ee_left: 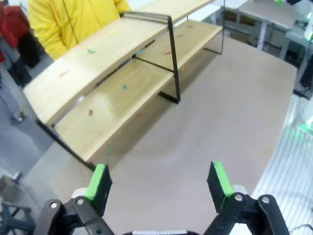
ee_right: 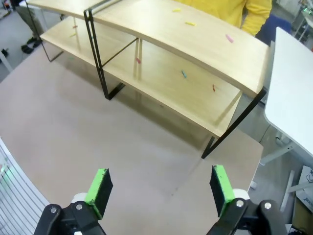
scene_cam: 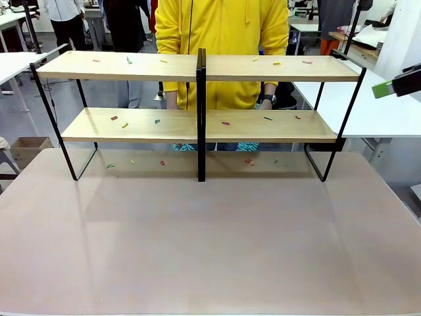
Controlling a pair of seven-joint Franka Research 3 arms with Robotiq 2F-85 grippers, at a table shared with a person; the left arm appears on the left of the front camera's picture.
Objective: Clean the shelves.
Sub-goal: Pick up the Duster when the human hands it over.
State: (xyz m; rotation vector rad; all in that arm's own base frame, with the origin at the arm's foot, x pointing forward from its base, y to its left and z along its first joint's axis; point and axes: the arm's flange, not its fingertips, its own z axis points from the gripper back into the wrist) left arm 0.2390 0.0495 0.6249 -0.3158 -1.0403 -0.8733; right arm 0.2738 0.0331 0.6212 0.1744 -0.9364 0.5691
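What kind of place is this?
Probably a robotics lab or workshop: the shelves stand on a big work table, white tables stand beside it, and the left tool hangs above that work table.

Left gripper [ee_left: 160,182]: black linkage fingers, bright green pads [ee_left: 99,182], silver screws at the joints, white parts just behind the pads. Right gripper [ee_right: 160,190]: same build, black and green. Person [scene_cam: 223,39]: yellow hoodie with thin dark cord hanging in front, long sleeves, dark wristwatch [scene_cam: 268,99].
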